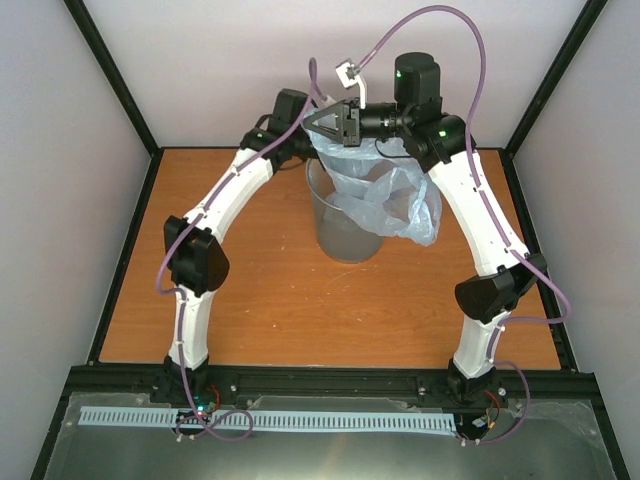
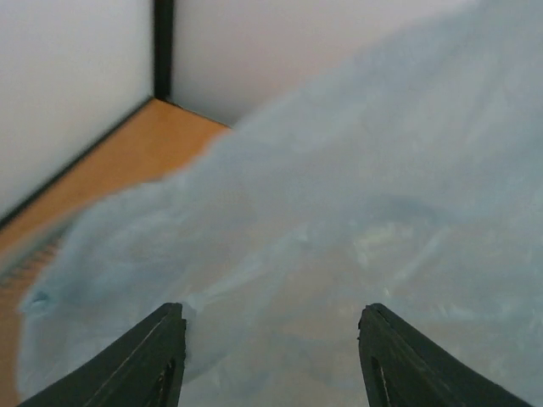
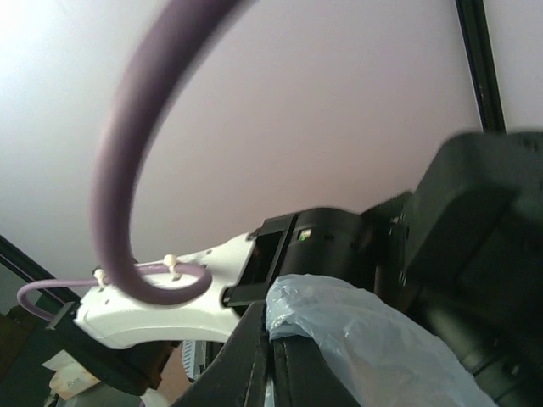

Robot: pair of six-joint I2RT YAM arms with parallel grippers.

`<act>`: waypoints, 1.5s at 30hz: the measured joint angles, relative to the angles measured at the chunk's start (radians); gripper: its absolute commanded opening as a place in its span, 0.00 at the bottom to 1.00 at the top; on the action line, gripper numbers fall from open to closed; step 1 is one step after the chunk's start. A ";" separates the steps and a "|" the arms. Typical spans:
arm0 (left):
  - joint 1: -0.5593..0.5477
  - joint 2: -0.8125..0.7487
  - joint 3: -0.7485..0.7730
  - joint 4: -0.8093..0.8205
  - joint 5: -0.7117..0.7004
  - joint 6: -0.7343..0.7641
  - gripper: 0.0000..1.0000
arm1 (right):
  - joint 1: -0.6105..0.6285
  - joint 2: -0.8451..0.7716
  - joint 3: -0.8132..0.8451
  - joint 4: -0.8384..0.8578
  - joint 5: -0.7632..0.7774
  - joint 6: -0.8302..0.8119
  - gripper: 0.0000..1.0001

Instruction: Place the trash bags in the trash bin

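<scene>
The trash bin point(image 1: 343, 238), a round translucent grey wastebasket, stands upright at the middle back of the table. A pale blue translucent trash bag point(image 1: 388, 196) hangs over its top, part inside and part spilling over the right rim. My right gripper point(image 1: 322, 122) is above the bin's back rim, shut on a fold of the bag point(image 3: 356, 335); its fingers point(image 3: 254, 356) are pressed together. My left gripper point(image 1: 306, 152) is at the bin's back rim. In the left wrist view it point(image 2: 270, 309) is open and empty, with the bag point(image 2: 339, 212) filling the view just beyond its tips.
The orange-brown tabletop point(image 1: 260, 300) is ringed by a black frame with white walls. Purple cables point(image 1: 440, 20) loop above the right arm. The left arm's wrist point(image 3: 322, 246) is close in front of my right gripper.
</scene>
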 measured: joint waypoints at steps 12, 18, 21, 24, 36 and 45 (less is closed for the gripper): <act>-0.018 -0.101 -0.170 -0.040 -0.111 -0.014 0.74 | -0.011 -0.004 0.003 -0.045 0.174 -0.032 0.03; 0.096 -0.116 -0.145 -0.010 -0.269 -0.094 0.77 | -0.053 0.033 0.063 -0.081 0.380 -0.095 0.03; 0.159 -0.138 -0.146 -0.010 -0.301 -0.119 0.77 | -0.065 0.060 0.078 -0.083 0.436 -0.123 0.03; 0.211 -0.174 -0.154 -0.004 -0.300 -0.137 0.77 | -0.063 0.110 0.107 -0.078 0.446 -0.131 0.07; 0.207 -0.352 -0.235 0.021 -0.227 -0.119 0.77 | -0.049 0.263 0.186 -0.100 0.499 -0.192 0.52; 0.205 -0.436 -0.297 -0.002 -0.107 -0.014 0.75 | -0.148 0.150 0.232 -0.084 0.458 -0.176 0.78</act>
